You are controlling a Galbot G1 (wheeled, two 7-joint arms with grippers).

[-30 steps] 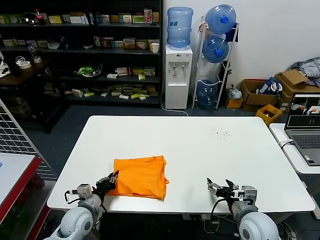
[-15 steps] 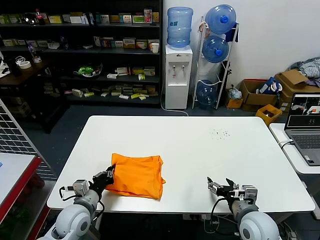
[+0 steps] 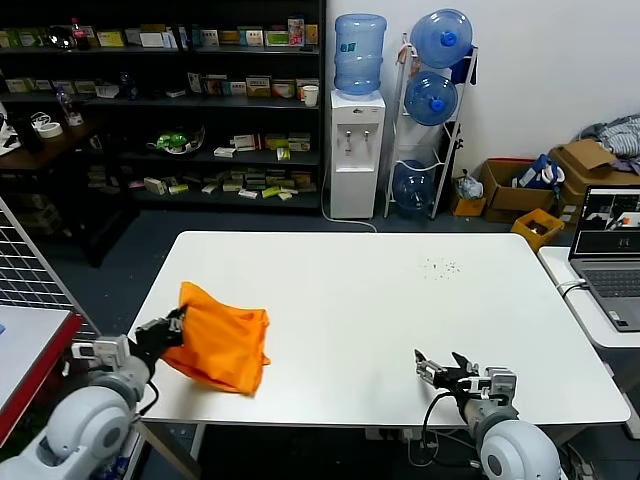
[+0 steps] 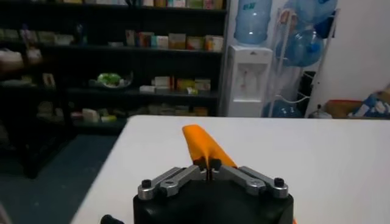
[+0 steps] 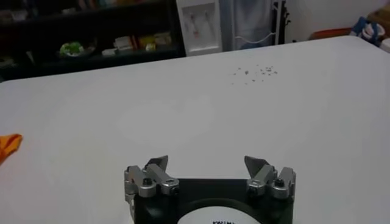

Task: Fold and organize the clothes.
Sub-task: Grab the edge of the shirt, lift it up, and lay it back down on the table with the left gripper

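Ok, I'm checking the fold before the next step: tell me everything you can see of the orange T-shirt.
The orange T-shirt is a bright, soft cloth bundle, folded into a rough rectangle with no lettering showing. It lies tilted at the white table's front left corner, its left edge lifted and pinched in the shut left gripper. In the left wrist view an orange fold sticks up from between the fingers.

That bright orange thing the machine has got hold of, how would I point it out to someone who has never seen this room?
Start at the big white table in the middle of the room and look to its near left corner. There a folded orange T-shirt is pinched at one edge by the left claw, shut on it. It is the only cloth on the table; the right claw rests open, empty.
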